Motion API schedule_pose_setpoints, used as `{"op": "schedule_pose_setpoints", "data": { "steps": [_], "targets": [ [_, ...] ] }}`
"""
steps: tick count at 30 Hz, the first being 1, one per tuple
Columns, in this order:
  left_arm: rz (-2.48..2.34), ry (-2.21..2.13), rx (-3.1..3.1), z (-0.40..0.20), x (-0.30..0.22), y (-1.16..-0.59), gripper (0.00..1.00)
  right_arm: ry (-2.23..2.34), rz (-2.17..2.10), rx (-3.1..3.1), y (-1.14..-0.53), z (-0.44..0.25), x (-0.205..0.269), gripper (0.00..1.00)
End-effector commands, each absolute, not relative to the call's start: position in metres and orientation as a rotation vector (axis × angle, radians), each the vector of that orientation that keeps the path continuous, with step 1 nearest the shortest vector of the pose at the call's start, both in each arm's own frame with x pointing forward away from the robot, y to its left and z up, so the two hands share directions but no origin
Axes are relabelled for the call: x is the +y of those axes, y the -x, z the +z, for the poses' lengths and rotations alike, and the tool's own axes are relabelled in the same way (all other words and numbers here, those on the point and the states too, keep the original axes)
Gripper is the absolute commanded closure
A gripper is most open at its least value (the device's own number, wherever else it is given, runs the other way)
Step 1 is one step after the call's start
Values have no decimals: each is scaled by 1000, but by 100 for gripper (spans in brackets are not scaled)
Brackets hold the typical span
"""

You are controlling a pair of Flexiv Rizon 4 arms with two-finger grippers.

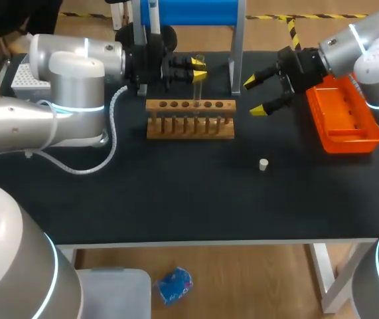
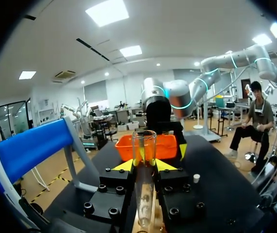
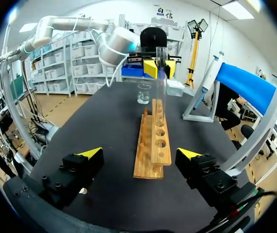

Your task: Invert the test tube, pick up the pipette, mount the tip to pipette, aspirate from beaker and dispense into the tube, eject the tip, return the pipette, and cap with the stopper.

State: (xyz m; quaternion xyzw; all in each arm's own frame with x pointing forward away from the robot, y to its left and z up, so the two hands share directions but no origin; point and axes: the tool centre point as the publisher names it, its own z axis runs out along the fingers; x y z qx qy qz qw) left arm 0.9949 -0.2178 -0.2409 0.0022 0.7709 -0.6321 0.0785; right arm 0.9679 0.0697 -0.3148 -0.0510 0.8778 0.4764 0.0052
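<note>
Head view puts my left gripper (image 1: 199, 68) at upper centre, pinching the test tube (image 1: 200, 88) upright over the wooden rack (image 1: 190, 126). In the left wrist view its open mouth (image 2: 144, 138) faces up between my yellow tips. I judge the tube step is in hand. Next I must seat the tube in a hole and let go; I cannot tell whether its base is already in. My right gripper (image 1: 254, 96), upper right, is spread wide and holds nothing. The stopper (image 1: 263, 164) lies right of centre, well apart from the rack. The orange tray (image 1: 348, 138) sits at far right, and the beaker (image 3: 144, 93) stands beyond the rack's far end. The blue stand (image 1: 189, 12) close behind crowds my lift.
</note>
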Motion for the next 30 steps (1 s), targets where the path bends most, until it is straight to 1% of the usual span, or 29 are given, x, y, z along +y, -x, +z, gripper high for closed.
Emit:
{"op": "schedule_pose_setpoints", "data": {
  "steps": [1, 30],
  "targets": [
    [-1905, -10, 2306, -248, -218, -999, 100, 162, 1490, 2752, -969, -314, 69, 0],
    [-1905, 22, 2326, -276, -213, -1004, 100, 162, 1490, 2752, -969, -314, 69, 0]
  ]
}}
